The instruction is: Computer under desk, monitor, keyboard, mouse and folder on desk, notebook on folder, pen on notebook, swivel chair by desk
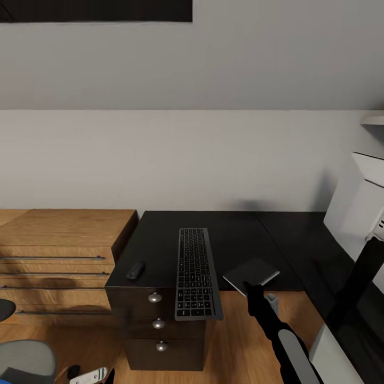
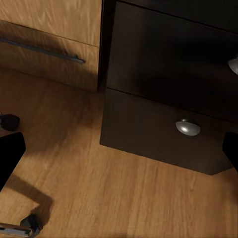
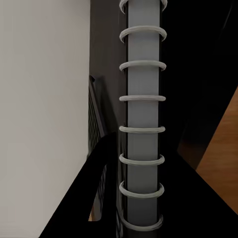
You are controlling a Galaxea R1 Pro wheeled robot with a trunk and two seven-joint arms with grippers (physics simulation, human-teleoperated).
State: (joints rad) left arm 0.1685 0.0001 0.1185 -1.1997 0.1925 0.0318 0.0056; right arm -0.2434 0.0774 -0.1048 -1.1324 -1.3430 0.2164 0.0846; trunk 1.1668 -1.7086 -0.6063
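A: Report the desk (image 1: 160, 240) layout as seen from the head view.

B: The matte black top carries the keyboard (image 1: 197, 273), lying lengthwise with its near end overhanging the front edge above the dark drawer pedestal (image 1: 157, 325). The mouse (image 1: 135, 270) sits on the top just beside the keyboard, toward the light wooden drawer unit (image 1: 58, 250), and does not touch it.

A: Location of the notebook?

B: The notebook (image 1: 250, 274) is at the desk's front edge on the keyboard's other side, tilted, with part of it past the edge over the wooden floor (image 1: 240, 341). The right tool (image 1: 255, 292) is at its near corner.

A: State of the right tool?

B: It is clamped on the notebook. In the right wrist view the wire-ring spine of the notebook (image 3: 143, 114) runs straight out from between the dark fingers (image 3: 99, 198), and the keyboard (image 3: 95, 124) appears edge-on beside it.

A: State of the left tool?

B: Held wide. In the left wrist view its two dark fingertips (image 2: 10, 153) stand at opposite sides of the frame with nothing between them; the camera looks at the drawer pedestal (image 2: 163, 99) with its round metal knobs (image 2: 187, 128), and at the floor (image 2: 99, 188).

A: Other items?

B: A pale grey-white panel (image 1: 357, 208) stands at the desk's right end; whether it is the monitor I cannot tell. A grey rounded surface (image 1: 24, 360) shows at the lower left corner of the head view
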